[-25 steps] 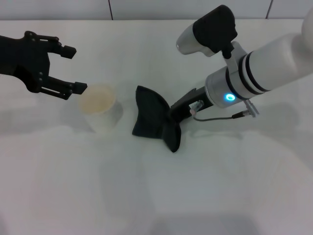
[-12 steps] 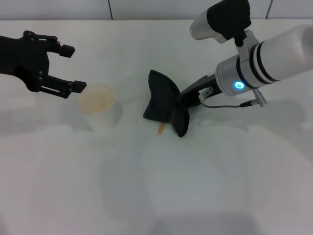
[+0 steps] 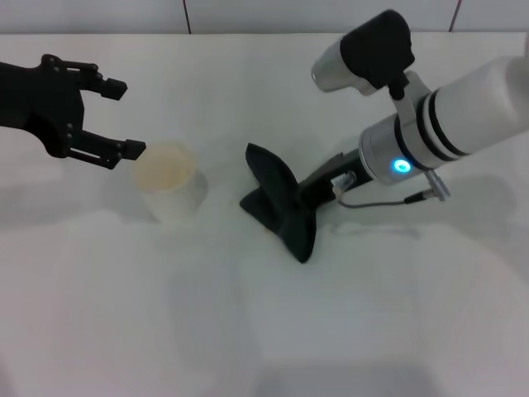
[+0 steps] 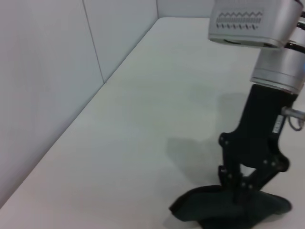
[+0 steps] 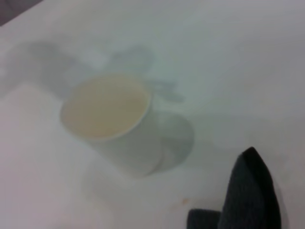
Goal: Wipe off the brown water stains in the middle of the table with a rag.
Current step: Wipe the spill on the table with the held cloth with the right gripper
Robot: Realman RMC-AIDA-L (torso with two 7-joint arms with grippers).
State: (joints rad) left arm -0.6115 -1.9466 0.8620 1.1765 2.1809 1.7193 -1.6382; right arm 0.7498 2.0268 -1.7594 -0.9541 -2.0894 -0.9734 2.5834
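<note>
Surface (image 3: 264,331): white, plain, carrying all items.

Rag (image 3: 281,208): dark charcoal cloth, bunched into pointed folds, lying on the surface mid-scene; also seen from the left wrist (image 4: 228,210) and right wrist (image 5: 250,193). Pinched at its edge by the right jaws, with its folds fanning out beyond the jaw tips toward the cup.

Right gripper (image 3: 310,195): black, angled down to the surface, jaws clenched on the rag; from the left wrist (image 4: 245,183) the jaw tips press into the cloth.

Stain (image 5: 183,202): only a faint orange-brown fleck shows on the surface, just beside the rag, on the side away from the right jaws. Any remainder is hidden or too faint to tell.

Cup (image 3: 169,179): translucent white, brownish inside, upright, apart from the rag, just beside the left jaws' tips; also (image 5: 112,121).

Left gripper (image 3: 107,116): black, hovering above the surface, jaws released and spread, grasping nothing, well apart from the rag.
</note>
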